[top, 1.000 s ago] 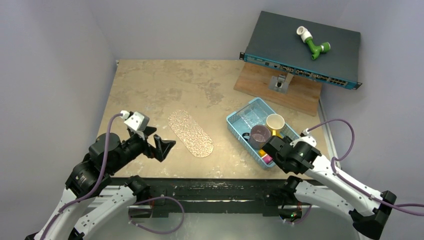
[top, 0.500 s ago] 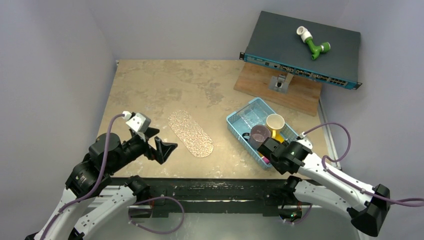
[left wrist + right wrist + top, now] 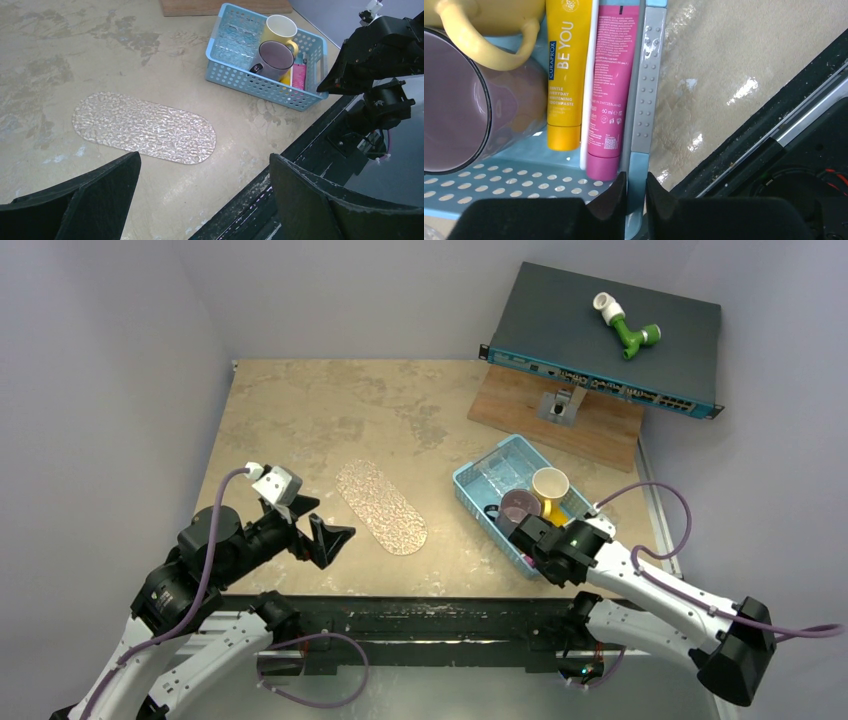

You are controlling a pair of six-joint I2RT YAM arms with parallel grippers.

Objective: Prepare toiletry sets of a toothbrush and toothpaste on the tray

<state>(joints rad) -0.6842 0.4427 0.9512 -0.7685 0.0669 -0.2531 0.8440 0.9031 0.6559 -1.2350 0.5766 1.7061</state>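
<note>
toothpaste [image 3: 566, 75] clear at right wrist, toothbrush [image 3: 647, 85] perhaps

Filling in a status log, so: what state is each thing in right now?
Tray: lying flat, empty.
Basket: upright, loaded.
Yellow mug: in basket, empty.
Purple mug: in basket, empty.
Yellow toothpaste: capped, lying in basket.
Pink toothpaste: capped, lying in basket.
Left tool: open, empty.
Right tool: nearly shut astride basket's edge; grip unclear.

**Toiletry items and tray**

Clear, glitter-textured oblong tray [image 3: 381, 507] lies flat on the table [image 3: 300, 410]. In the blue basket [image 3: 260, 85], yellow-orange toothpaste [image 3: 566, 75] and pink toothpaste [image 3: 609, 85] lie parallel, a thin white toothbrush [image 3: 589, 100] between them. A grey toothbrush [image 3: 647, 75] lies just beside the pink tube.
</note>
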